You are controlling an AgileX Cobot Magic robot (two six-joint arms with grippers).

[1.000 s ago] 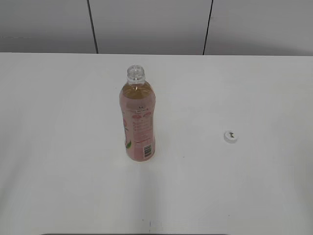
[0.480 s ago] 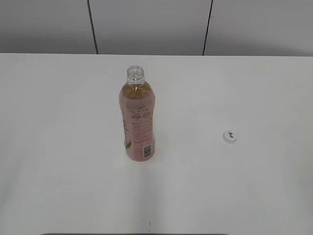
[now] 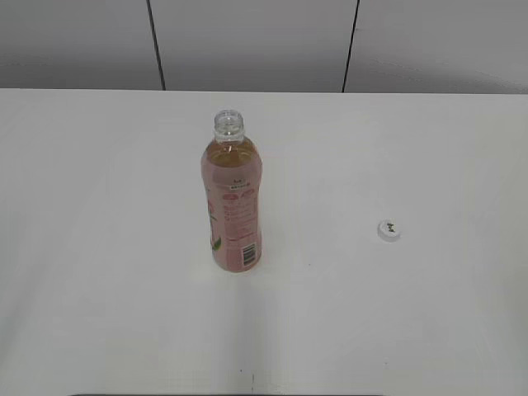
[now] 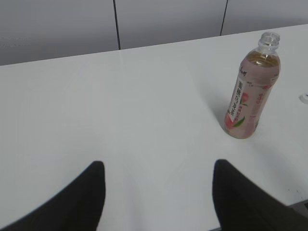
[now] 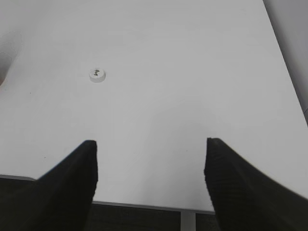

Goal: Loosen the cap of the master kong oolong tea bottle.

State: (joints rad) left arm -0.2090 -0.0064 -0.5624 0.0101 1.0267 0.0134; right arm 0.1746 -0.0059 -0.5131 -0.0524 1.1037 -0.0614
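The master kong oolong tea bottle [image 3: 233, 206] stands upright on the white table, its neck bare with no cap on it. It also shows in the left wrist view [image 4: 251, 96] at the far right. The white cap [image 3: 389, 230] lies flat on the table to the bottle's right, dark mark up. It also shows in the right wrist view [image 5: 97, 75]. My left gripper [image 4: 158, 166] is open and empty, well back from the bottle. My right gripper [image 5: 151, 144] is open and empty near the table's front edge, apart from the cap. Neither gripper shows in the exterior view.
The white table [image 3: 99, 247] ends at a grey panelled wall [image 3: 247, 41] at the back. In the right wrist view the table's front edge [image 5: 144, 206] and right edge [image 5: 288, 77] show.
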